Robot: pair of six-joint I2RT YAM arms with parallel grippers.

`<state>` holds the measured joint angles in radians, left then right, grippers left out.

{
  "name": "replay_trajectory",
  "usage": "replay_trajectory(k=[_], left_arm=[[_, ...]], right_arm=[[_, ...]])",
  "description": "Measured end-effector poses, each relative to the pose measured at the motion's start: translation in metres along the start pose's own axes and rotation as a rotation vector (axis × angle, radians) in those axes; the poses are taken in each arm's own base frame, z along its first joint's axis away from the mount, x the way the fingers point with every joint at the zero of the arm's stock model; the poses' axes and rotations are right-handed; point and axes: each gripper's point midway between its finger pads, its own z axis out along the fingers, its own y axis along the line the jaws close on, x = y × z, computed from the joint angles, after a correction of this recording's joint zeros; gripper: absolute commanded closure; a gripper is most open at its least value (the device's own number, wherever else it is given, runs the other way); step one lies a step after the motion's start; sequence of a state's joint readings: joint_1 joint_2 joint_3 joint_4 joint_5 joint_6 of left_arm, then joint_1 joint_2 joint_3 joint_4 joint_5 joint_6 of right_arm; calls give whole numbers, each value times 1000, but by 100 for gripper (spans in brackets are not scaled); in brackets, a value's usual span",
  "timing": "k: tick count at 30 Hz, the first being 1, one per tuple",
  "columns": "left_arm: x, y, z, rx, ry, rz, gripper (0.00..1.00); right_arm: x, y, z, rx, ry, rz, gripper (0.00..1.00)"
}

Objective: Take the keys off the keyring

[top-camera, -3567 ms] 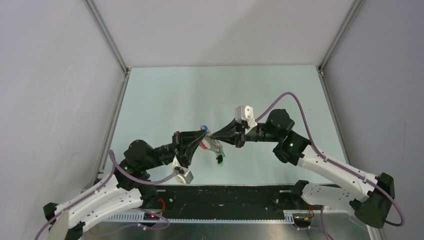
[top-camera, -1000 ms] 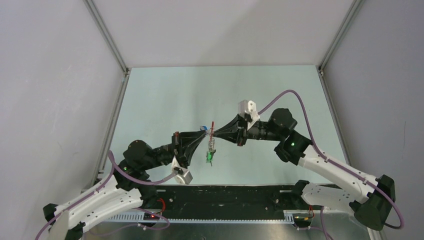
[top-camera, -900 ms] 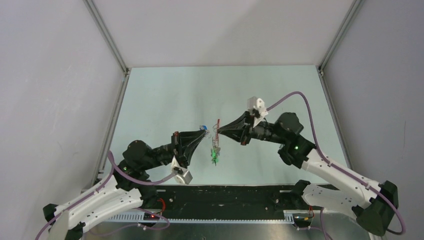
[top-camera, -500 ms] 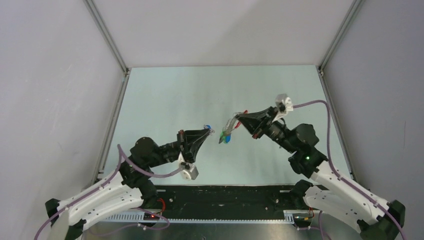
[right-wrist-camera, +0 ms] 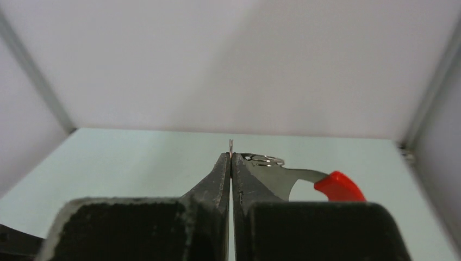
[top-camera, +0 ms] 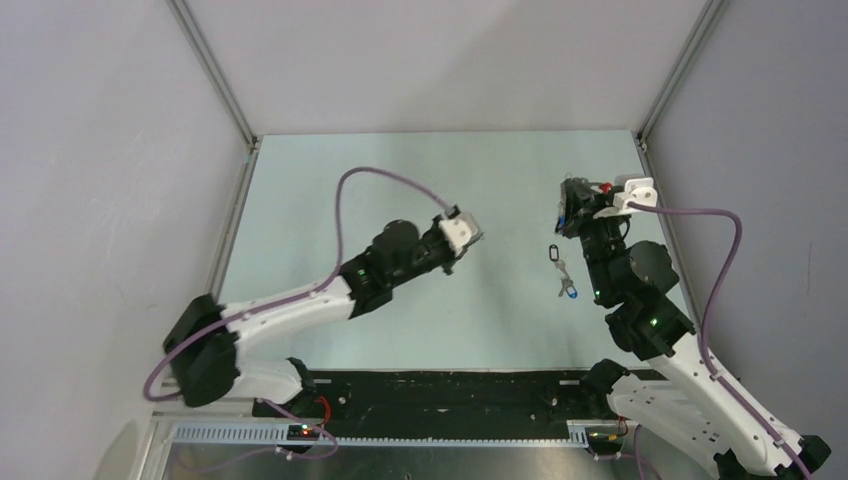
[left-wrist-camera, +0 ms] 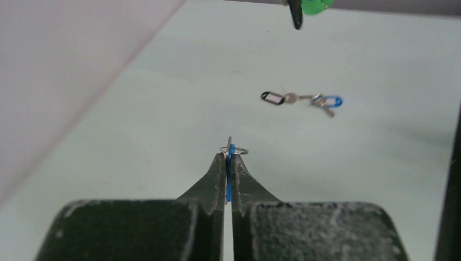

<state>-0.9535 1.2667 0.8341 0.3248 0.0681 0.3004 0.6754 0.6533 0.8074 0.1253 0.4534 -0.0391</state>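
- keyring (right-wrist-camera: 263,160): thin silver ring with a red-capped key on it, its metal pinched between the closed tips of the right gripper (right-wrist-camera: 230,157), aloft over the table's far right.
- blue-capped key (left-wrist-camera: 230,163): we note it clamped, small ring included, in the closed left gripper (left-wrist-camera: 228,159), above mid-table.
- green cap (left-wrist-camera: 316,5): hangs at the left wrist view's top edge (its support is cut off).
- key cluster (top-camera: 562,272): black tag loop, silver keys and blue cap, lying on the table (top-camera: 330,200) between the arms.
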Motion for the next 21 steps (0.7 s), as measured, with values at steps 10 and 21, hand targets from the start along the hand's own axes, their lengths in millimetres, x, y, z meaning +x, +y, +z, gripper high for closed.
replay_trajectory(k=[10, 21], left_arm=[[49, -57, 121, 74, 111, -459, 95], [106, -112, 177, 120, 222, -752, 73]], right_arm=[[-38, -49, -1, 230, -22, -227, 100], [-53, -63, -12, 273, -43, -250, 100]])
